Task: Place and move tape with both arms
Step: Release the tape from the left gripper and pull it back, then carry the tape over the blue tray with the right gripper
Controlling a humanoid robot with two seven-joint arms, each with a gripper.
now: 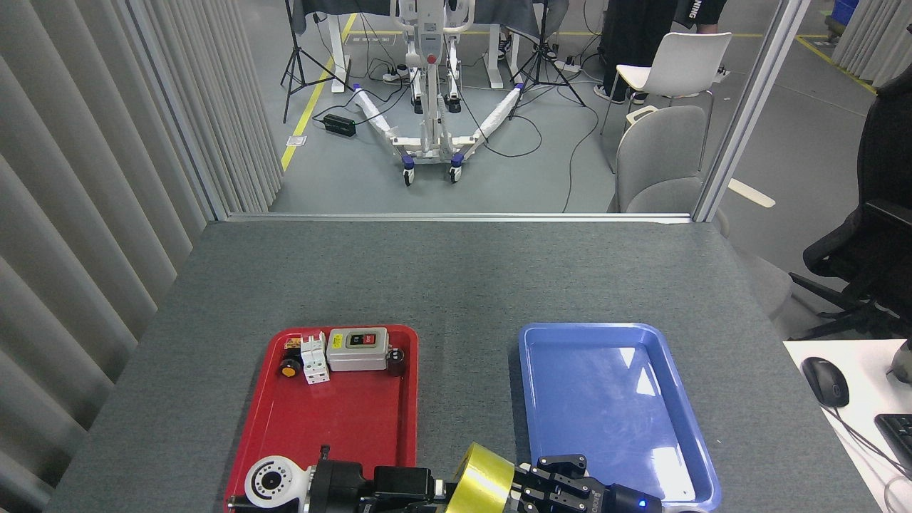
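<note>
The tape [484, 479], a wide yellow roll, stands on edge above the grey table's near edge, between the two trays. My right gripper [526, 488] reaches in from the bottom right, its black fingers [552, 476] closed on the roll's right side. My left gripper [440, 491] lies just left of the roll, over the red tray's near corner, and has drawn slightly back from it. Its fingertips are mostly cut off by the bottom edge. The left arm's white wrist [269, 484] sits over the red tray.
A red tray [335, 420] holds a grey switch box [358, 348], a white breaker [313, 360] and small parts at its far end. To its right lies a blue tray [613, 406]. A mouse [825, 381] rests on a white desk at far right.
</note>
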